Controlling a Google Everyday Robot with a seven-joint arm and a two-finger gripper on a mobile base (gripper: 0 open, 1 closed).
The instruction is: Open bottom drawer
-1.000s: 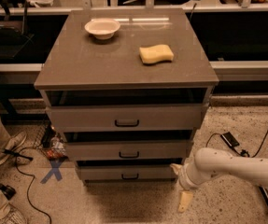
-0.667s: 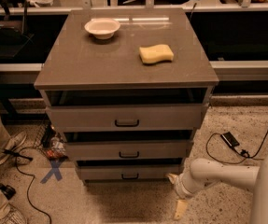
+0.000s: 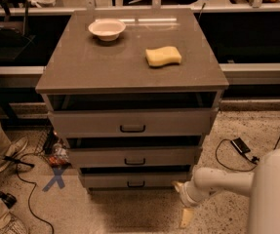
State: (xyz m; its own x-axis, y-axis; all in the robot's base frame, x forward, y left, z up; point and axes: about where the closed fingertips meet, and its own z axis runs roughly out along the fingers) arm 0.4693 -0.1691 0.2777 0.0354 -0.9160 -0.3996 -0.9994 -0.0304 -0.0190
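The grey cabinet (image 3: 130, 67) has three drawers. The bottom drawer (image 3: 105, 181) is the lowest, narrowest grey front, with a small dark bar handle (image 3: 135, 184). A dark gap shows above its front. My gripper (image 3: 182, 202) is low on the floor side, just right of the bottom drawer's right end and below handle height. Its two tan fingertips (image 3: 186, 217) stand apart, one by the drawer's lower right corner, one pointing down. It holds nothing. My white arm (image 3: 222, 182) reaches in from the right.
A white bowl (image 3: 107, 29) and a yellow sponge (image 3: 163, 56) lie on the cabinet top. Cables (image 3: 227, 150) and a small black device (image 3: 240, 145) lie on the floor at the right. A person's leg and shoe (image 3: 5, 152), cables and a blue X mark (image 3: 55, 178) are at the left.
My arm has swung slightly left, toward the cabinet's lower right corner, and its near part now fills more of the right edge. The drawers have not moved.
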